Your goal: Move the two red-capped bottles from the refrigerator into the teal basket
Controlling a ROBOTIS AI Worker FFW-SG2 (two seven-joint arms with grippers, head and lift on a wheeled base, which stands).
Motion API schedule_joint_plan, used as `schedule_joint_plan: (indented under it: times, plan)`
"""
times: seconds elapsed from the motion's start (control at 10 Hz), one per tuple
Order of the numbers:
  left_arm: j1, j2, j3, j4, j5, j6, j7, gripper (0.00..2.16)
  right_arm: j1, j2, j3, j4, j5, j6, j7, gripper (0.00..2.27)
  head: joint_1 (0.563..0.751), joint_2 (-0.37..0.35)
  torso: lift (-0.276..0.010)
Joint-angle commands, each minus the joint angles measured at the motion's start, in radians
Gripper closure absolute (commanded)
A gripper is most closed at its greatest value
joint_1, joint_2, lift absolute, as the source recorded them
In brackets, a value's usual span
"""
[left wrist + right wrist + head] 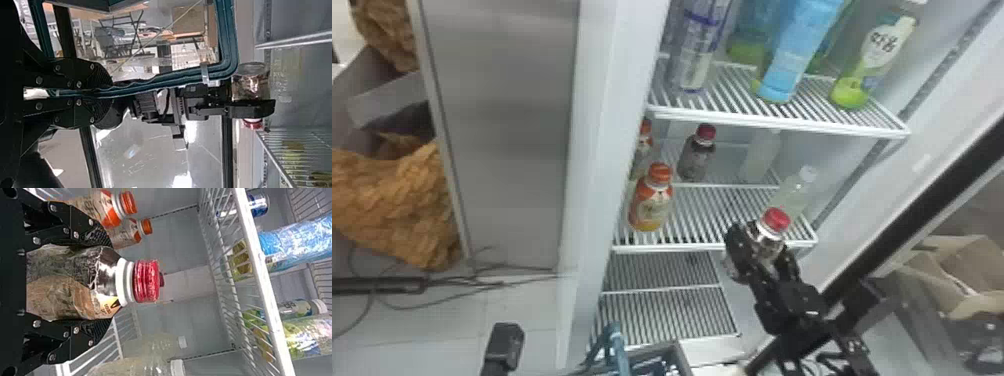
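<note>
Right jaws clamp red-capped bottle [70,284]; left jaws pinch teal basket [230,39]. I judge bottle weighty, slick, slightly yielding: keep hold below cap [147,281].

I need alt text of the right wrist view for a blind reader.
The right end effector grips a red-capped bottle at the open refrigerator. Beyond it are two orange-capped bottles, two clear bottles, and a wire shelf bearing more bottles.

You've got room between the front orange-capped bottle [651,206] and clear bottle [793,192], but upper shelf [782,124] hangs overhead, so heads up.
</note>
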Motion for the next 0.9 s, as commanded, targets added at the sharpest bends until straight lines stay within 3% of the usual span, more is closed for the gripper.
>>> schedule_joint_plan:
  times: [0.0,0.8]
  plan:
    - [0.000,0.000,0.000,0.000,0.000,-0.010,0.003,1.09,0.033,0.005,0.000,-0.033,-0.010,0.034,0.014,0.58,0.695,-0.350,-0.228]
    - [0.002,-0.002,0.004,0.002,0.008,-0.022,0.008,1.09,0.198,0.008,-0.014,-0.254,0.000,0.299,0.103,0.58,0.695,-0.350,-0.228]
